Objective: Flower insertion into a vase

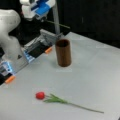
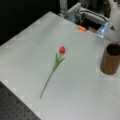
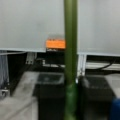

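Brown and wood-like, your vase (image 1: 63,52) stands upright on the grey table (image 1: 95,75) with nothing in its mouth. One red tulip (image 1: 57,99) lies flat, well apart from it. Your gripper (image 1: 43,11) sits high at a front view's top left, clamped on a green stem (image 3: 70,55). No writing is readable anywhere.

A grey table (image 1: 95,75) carries a metal fixture (image 1: 41,43) with 2 orange tabs (image 1: 48,50) at its edge.

Soft, even light; all views blurred, dark backgrounds, faint shadows.
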